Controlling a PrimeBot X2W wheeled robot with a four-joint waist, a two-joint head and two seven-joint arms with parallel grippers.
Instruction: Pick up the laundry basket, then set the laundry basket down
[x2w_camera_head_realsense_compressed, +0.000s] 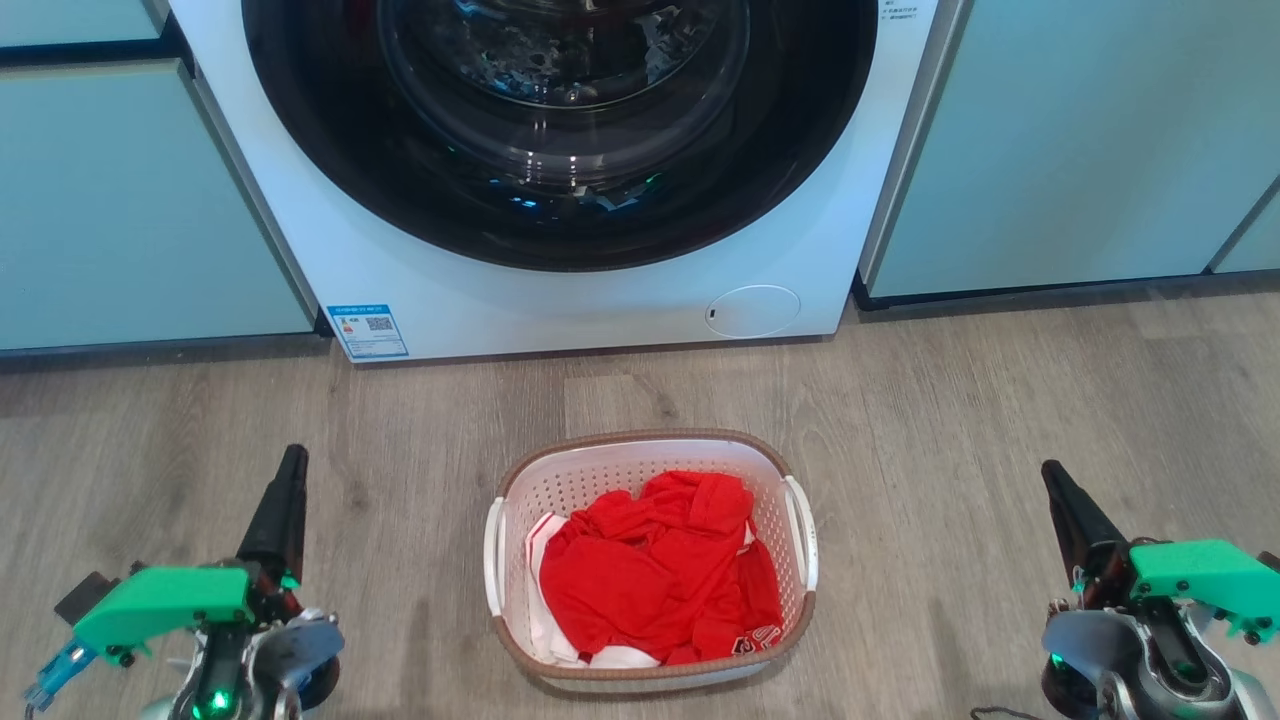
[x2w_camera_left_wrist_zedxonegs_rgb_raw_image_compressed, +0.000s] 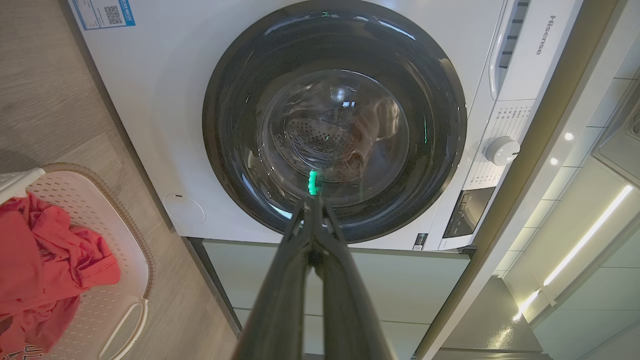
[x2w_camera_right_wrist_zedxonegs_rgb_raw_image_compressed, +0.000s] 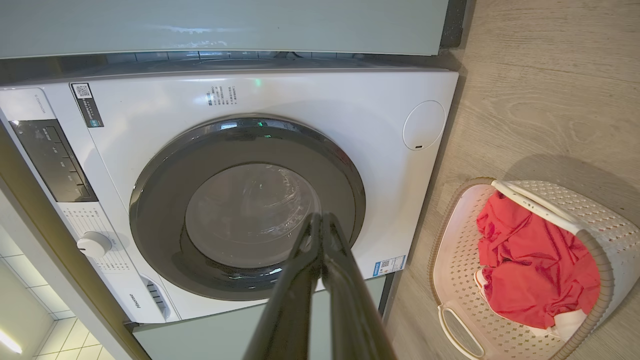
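Observation:
The laundry basket (x2w_camera_head_realsense_compressed: 610, 470) stands on the wooden floor in front of the washing machine, white and perforated with a brown rim and white side handles; red and white clothes lie in it. It also shows at the left edge of the left wrist view as the laundry basket (x2w_camera_left_wrist_zedxonegs_rgb_raw_image_compressed: 117, 250), and at the right in the right wrist view as the laundry basket (x2w_camera_right_wrist_zedxonegs_rgb_raw_image_compressed: 452, 265). My left gripper (x2w_camera_head_realsense_compressed: 293, 455) is shut, well to the basket's left. My right gripper (x2w_camera_head_realsense_compressed: 1050, 470) is shut too, well to the basket's right. Neither touches the basket. The fingers (x2w_camera_left_wrist_zedxonegs_rgb_raw_image_compressed: 300, 235) meet at the tips, as do the right fingers (x2w_camera_right_wrist_zedxonegs_rgb_raw_image_compressed: 312, 235).
A white front-loading washing machine (x2w_camera_head_realsense_compressed: 600, 290) with its dark round door closed stands right behind the basket. Pale green cabinets (x2w_camera_head_realsense_compressed: 1060, 150) flank it on both sides. Bare wooden floor (x2w_camera_head_realsense_compressed: 950, 420) lies around the basket.

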